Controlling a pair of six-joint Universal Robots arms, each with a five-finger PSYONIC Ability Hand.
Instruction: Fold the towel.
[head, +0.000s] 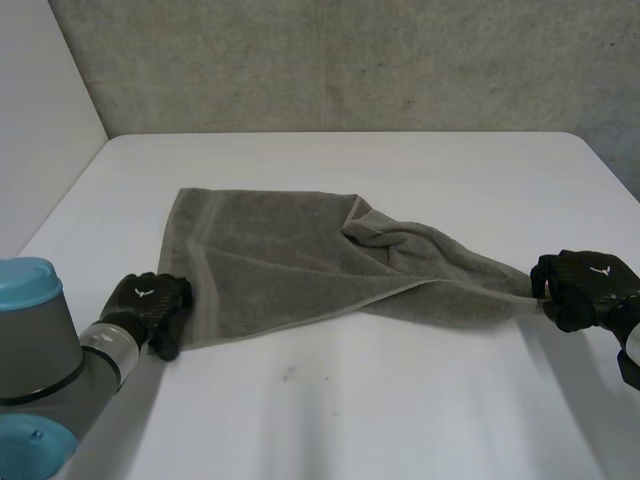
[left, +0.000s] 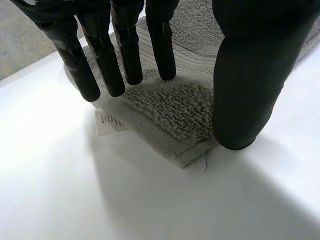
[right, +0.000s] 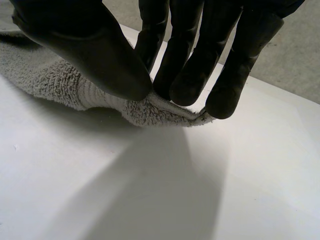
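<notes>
On the white table the grey towel lies partly spread, its right end drawn into a twisted point; the right hand pinches that corner between thumb and fingers; the left hand sets straight fingers at the near-left corner, gripping nothing.

There is one towel on one desk, one label at the fingertips of the left robot hand, and two robot hands, counting the right robot hand.
</notes>
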